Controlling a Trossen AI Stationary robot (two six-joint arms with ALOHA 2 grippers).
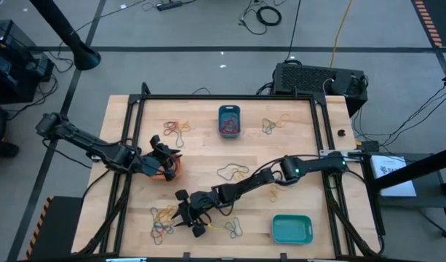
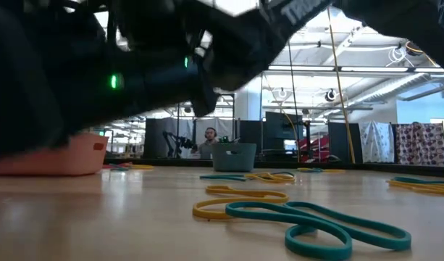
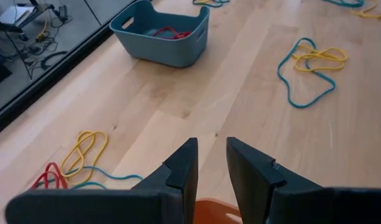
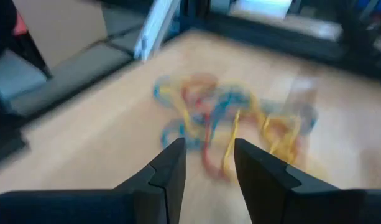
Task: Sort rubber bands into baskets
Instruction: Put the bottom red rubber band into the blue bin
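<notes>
The right gripper (image 1: 188,218), fingers slightly parted and empty, hung near the table's (image 1: 303,167) front edge beside a rubber band pile (image 1: 163,218). The left gripper (image 1: 163,161), also slightly parted and empty, sat over the orange basket (image 1: 172,169). The right forearm and loose rubber bands lay between the teal-blue basket (image 1: 229,120) and turquoise basket (image 1: 292,229).

A light wooden tabletop (image 1: 208,156) framed in black rails stands on a grey concrete floor (image 1: 208,29) strewn with black cables (image 1: 263,14), a black vented box (image 1: 310,76) sits past its far edge, and the bright hall beyond holds a seated person (image 2: 208,141) and patterned hanging curtains (image 2: 421,143).
</notes>
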